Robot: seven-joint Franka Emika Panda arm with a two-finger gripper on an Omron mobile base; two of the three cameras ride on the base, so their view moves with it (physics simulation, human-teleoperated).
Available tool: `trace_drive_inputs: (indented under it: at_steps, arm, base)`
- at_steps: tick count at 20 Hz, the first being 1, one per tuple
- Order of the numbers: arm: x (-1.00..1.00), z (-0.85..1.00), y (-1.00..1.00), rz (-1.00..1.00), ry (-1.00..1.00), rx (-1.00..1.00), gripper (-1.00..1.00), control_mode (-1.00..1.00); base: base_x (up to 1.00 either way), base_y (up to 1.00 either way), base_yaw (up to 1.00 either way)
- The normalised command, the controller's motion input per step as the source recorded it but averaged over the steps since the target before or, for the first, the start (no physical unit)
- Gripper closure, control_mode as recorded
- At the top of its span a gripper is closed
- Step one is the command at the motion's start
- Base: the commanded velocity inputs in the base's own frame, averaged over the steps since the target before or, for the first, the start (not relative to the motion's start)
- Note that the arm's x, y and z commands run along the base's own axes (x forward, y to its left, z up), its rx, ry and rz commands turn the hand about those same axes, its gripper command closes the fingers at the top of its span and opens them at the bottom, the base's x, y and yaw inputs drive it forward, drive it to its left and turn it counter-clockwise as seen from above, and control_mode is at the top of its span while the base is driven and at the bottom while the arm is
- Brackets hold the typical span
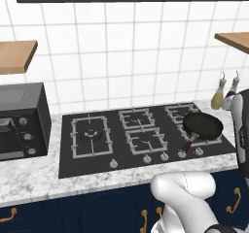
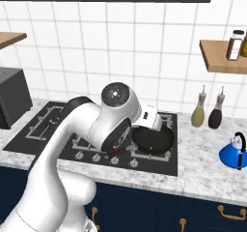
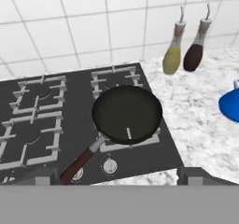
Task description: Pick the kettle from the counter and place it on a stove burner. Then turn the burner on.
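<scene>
The bright blue kettle (image 2: 235, 153) with its thin black handle stands on the speckled counter (image 2: 202, 173) right of the stove (image 2: 164, 164). In the hand view, part of the kettle (image 3: 231, 105) shows at the right edge. My gripper (image 3: 116, 177) is open, its dark fingertips (image 3: 42, 178) wide apart with nothing between them. It hangs above the stove's front right, over the black frying pan (image 3: 127, 113), left of the kettle and apart from it. The large square stove burner (image 1: 90, 135) lies at the stove's left end.
The frying pan (image 1: 203, 125) covers the right front grate, brown handle toward the silver knobs (image 1: 114, 164). Two bottles (image 2: 198, 112) stand at the wall behind the kettle. A black microwave (image 1: 22, 127) sits left of the stove. A wooden shelf (image 2: 224, 54) hangs over the right counter.
</scene>
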Motion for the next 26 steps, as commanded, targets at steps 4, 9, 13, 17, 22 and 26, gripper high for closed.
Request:
trace_drive_inputs:
  at_steps: [4, 9, 13, 17, 22, 26]
  arm:
    - [-0.17, 0.0, -1.0, -0.23, -0.16, 0.0, -1.0, -1.0]
    - [0.1, 0.0, -1.0, -0.19, -0.04, 0.0, -1.0, -1.0]
    - [0.16, -0.01, -1.0, -0.19, 0.04, 0.0, -1.0, -1.0]
    - [0.07, -0.06, -1.0, -0.17, 0.07, 0.0, -1.0, -1.0]
    - [0.0, -0.06, -0.89, -0.09, 0.0, 0.0, -1.0, -1.0]
    - [0.0, 0.0, -0.1, -0.01, 0.0, 0.0, -1.0, -1.0]
  base:
    - [0.0, 0.0, 0.0]
    - [0.0, 0.0, 0.0]
    - [0.0, 0.0, 0.0]
    - [0.0, 0.0, 0.0]
    - [0.0, 0.0, 0.0]
    - [0.0, 0.0, 0.0]
